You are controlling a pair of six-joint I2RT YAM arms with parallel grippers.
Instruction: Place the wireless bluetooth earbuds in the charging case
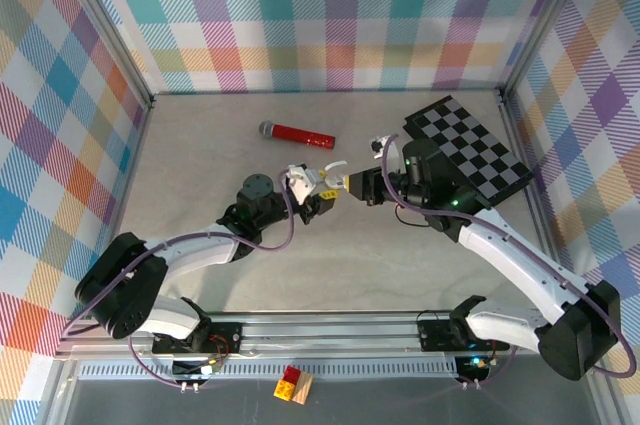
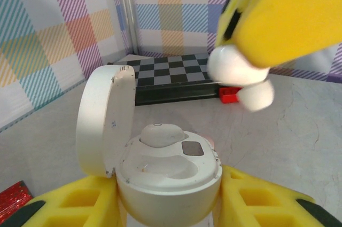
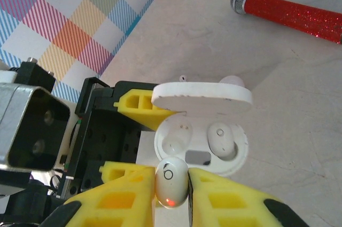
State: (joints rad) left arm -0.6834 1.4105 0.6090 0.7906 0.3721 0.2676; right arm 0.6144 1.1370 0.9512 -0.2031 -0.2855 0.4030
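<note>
White earbud (image 3: pixel 171 181) pinched in right jaws, arms angled inward, left jaws gripping the open charging case (image 2: pixel 171 189).

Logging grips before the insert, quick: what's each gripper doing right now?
Left gripper: shut on the charging case, lid open.
Right gripper: shut on one white earbud.

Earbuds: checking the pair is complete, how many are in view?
2. One earbud sits in a slot of the open charging case; the other earbud is pinched in the right gripper, close to the case's empty slot. None appears hidden.
</note>
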